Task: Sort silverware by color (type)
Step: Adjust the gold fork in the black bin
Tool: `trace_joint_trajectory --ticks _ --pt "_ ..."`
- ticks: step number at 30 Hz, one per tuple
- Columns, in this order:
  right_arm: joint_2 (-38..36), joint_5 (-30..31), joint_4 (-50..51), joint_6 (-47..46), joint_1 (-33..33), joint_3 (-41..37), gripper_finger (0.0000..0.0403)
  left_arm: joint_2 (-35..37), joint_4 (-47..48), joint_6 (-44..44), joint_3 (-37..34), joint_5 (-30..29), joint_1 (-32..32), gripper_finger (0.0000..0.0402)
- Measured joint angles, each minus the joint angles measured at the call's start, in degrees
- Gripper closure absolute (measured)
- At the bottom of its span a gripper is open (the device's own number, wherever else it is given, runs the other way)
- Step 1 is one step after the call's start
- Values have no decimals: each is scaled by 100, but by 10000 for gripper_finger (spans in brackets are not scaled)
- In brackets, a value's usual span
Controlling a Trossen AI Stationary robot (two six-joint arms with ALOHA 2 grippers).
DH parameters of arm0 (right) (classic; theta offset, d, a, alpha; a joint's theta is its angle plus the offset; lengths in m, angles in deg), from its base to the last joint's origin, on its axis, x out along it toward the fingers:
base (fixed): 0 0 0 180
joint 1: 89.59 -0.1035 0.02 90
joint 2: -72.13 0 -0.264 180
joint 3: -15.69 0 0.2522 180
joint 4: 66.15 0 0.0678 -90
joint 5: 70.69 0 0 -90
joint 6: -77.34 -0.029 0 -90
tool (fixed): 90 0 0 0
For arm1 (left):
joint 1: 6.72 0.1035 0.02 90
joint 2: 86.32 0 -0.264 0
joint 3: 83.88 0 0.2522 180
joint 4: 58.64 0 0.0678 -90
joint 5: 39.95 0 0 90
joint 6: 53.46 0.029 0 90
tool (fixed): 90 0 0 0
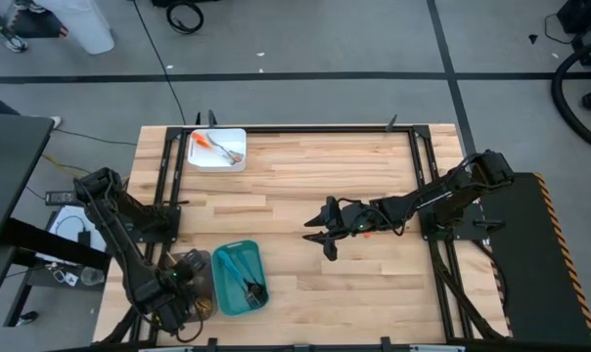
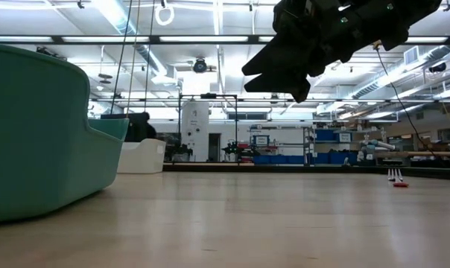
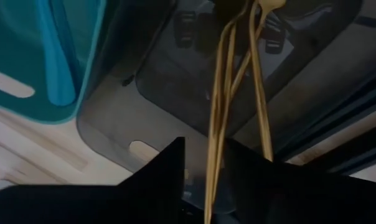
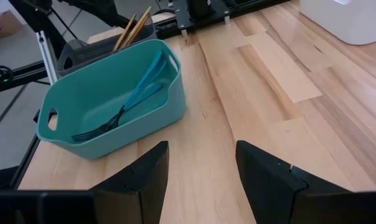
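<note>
Several gold pieces (image 3: 220,93) stand slanted in the grey tray (image 3: 175,81), their upper ends leaning over its wall (image 4: 133,30). My left gripper (image 3: 205,149) is over that tray at the near left corner (image 1: 183,284). It is open, with a finger on either side of the gold handles and a gap showing. My right gripper (image 4: 202,155) hangs open and empty above mid-table (image 1: 325,237). Teal pieces (image 4: 144,84) and a dark fork (image 4: 98,130) lie in the teal tray (image 4: 113,140). Orange pieces (image 1: 205,144) lie in the white tray (image 1: 235,137). One orange piece (image 2: 396,182) lies on the table under the right arm (image 1: 368,234).
The grey tray (image 1: 196,262) and teal tray (image 1: 227,256) sit side by side at the near edge. The white tray is at the far edge, left of centre. A black frame rail (image 1: 423,186) borders the wooden top. Bare wood lies between the trays and around my right gripper (image 2: 292,74).
</note>
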Motion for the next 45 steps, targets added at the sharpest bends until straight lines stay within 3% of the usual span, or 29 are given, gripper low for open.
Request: trace_joint_trajectory --ticks 6,10,17,24,29,38,45 --pt "0 1 -7 -84 -4 0 206 0 320 -6 78 -127 13 226" --pt "0 3 -9 -94 -4 0 206 3 792 -67 443 -268 54 211" --pt "0 1 -11 -153 -37 0 206 164 705 -491 579 -64 25 220" --pt "0 1 -24 -142 -76 0 206 155 -60 -835 2 246 -38 220" --pt "0 1 -48 -142 -76 0 206 155 -84 -1096 -306 286 -37 220" --pt "0 71 -61 -140 -76 0 206 154 -383 -1433 -342 981 -50 238" --pt "0 95 -111 -117 -76 0 206 151 -816 -2302 -575 1343 25 261"
